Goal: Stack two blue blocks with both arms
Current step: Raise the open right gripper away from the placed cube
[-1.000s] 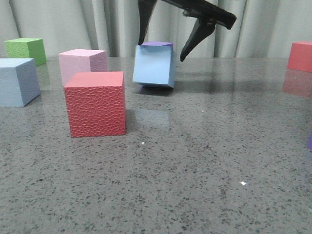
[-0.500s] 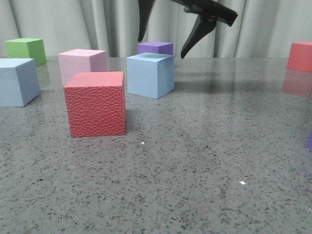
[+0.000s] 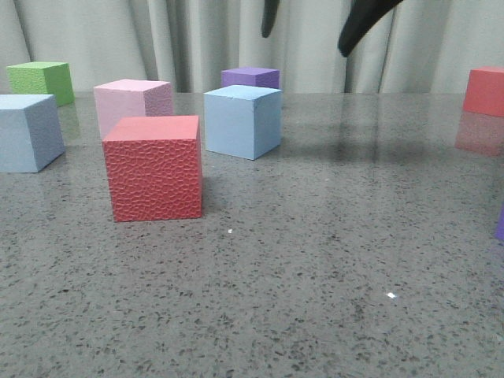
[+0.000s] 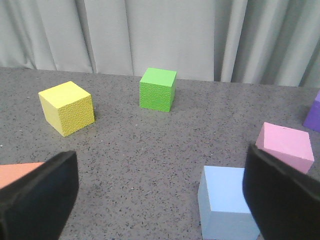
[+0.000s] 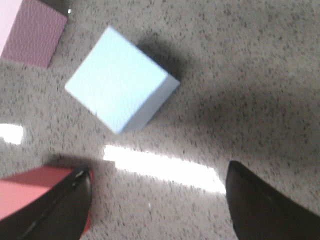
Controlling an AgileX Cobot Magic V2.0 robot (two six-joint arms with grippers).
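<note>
Now released and lifted clear, the right claw [image 3: 309, 27] leaves the pale sky-blue foam cube [image 3: 242, 120] resting flat on the speckled grey surface [image 3: 331, 260], unstacked.

matte blue blocks [image 3: 242, 120], glossy speckled table [image 3: 331, 260]

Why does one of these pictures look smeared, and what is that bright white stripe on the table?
The right wrist view is motion-blurred: the blue block has soft edges. The white stripe is glare on the polished table. The front view is sharp, with faint reflections under the blue block. The left wrist view is sharp except for its near, unfocused fingers.
</note>
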